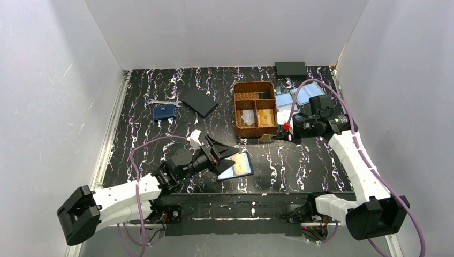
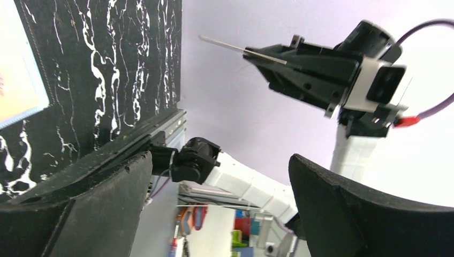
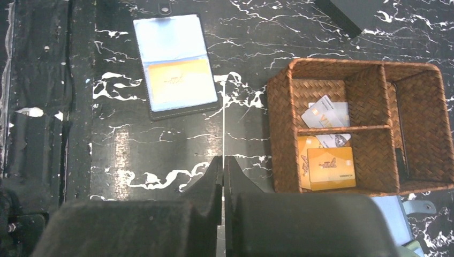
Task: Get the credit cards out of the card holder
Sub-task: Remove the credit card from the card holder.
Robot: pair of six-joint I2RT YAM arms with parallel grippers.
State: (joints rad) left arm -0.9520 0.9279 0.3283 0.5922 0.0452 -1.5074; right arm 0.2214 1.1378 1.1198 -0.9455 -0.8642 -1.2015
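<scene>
Orange-gold plastic credit cards (image 3: pixel 331 167) are lying in the brown wicker basket (image 3: pixel 281 134); right gripper (image 3: pixel 223 160) is pinching another thin card (image 2: pixel 235 48), left gripper (image 2: pixel 219 160) is gaping empty, one orange card (image 3: pixel 179 83) is waiting inside the black-rimmed blue-sleeved card holder (image 3: pixel 170 37).

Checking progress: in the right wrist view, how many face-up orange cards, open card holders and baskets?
Open card holders: at least 2
Woven basket: 1
Orange credit cards: 3, one in the holder, two in the basket
Total: at least 6
</scene>
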